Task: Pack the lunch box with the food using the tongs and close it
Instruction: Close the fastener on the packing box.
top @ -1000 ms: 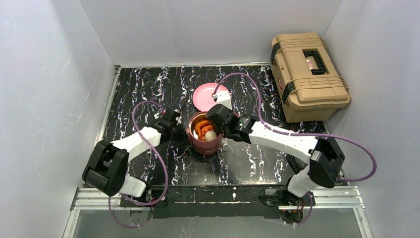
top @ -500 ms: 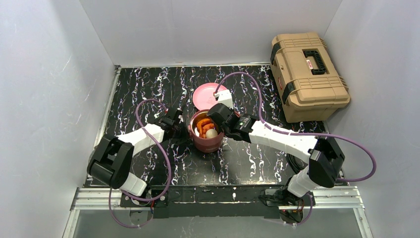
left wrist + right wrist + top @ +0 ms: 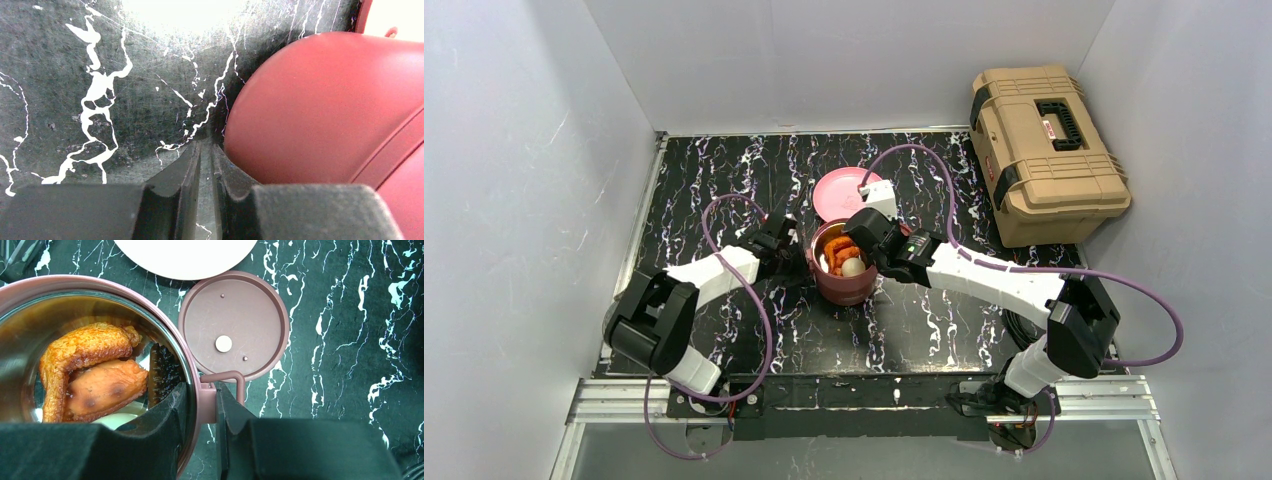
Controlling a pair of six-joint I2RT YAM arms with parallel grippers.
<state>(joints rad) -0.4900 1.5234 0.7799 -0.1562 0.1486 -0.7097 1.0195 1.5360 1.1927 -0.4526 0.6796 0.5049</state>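
- One lunch box (image 3: pixel 838 285), a maroon round bowl with the lid off, sits mid-way on the black marbled table (image 3: pixel 714 180). All places below are given from it.
- One pink plate (image 3: pixel 836 188) lies just behind the lunch box. One tan toolbox (image 3: pixel 1046 150) stands well off to its far right.
- Two arms, one on each side: the left gripper (image 3: pixel 782 243) is at the box's left wall and the right gripper (image 3: pixel 864 235) at its right rim.
- Food (image 3: pixel 87 352) inside, by the right wrist view: two orange-red chunks, one dark brown bit (image 3: pixel 162 371) and a pale piece (image 3: pixel 120 420) half hidden underneath. The top view gives only orange bits and one white egg-like piece (image 3: pixel 852 267).
- One flat disc lid (image 3: pixel 233 322) with a pale centre dot lies on the table just beside the box, close to the plate's edge. The right wrist view shows it best; from above the arm covers most of it.
- Right fingers (image 3: pixel 165 415) are clamped on the rim, one inside the bowl and one outside.
- Left wrist view only: left fingers (image 3: pixel 180 170) are nearly together with a thin slit between them and nothing in it, low and just beside the maroon wall.
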